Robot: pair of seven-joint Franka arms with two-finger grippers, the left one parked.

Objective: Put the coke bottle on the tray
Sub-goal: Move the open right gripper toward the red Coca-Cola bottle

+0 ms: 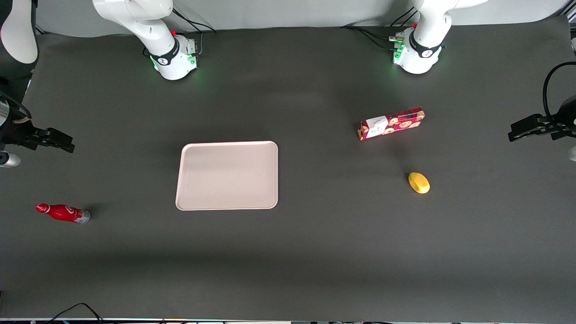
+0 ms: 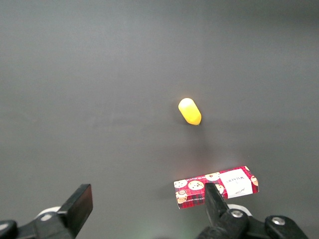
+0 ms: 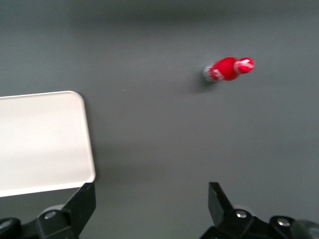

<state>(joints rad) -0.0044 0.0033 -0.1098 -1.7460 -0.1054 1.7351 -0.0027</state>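
The coke bottle [image 1: 63, 213] [image 3: 227, 68] is small and red with a red cap and a silvery base. It stands upright on the dark table toward the working arm's end. The pale beige-pink tray [image 1: 227, 175] [image 3: 40, 139] lies flat mid-table with nothing on it, well apart from the bottle. My gripper [image 1: 63, 141] [image 3: 152, 191] hangs above the table at the working arm's end, farther from the front camera than the bottle. Its jaws stand wide apart with only bare table between them. Neither bottle nor tray is touched.
A long red biscuit box [image 1: 391, 123] [image 2: 217, 186] and a small yellow lemon-like object [image 1: 419, 182] [image 2: 190, 111] lie toward the parked arm's end. Both arm bases [image 1: 173, 58] stand at the table's back edge.
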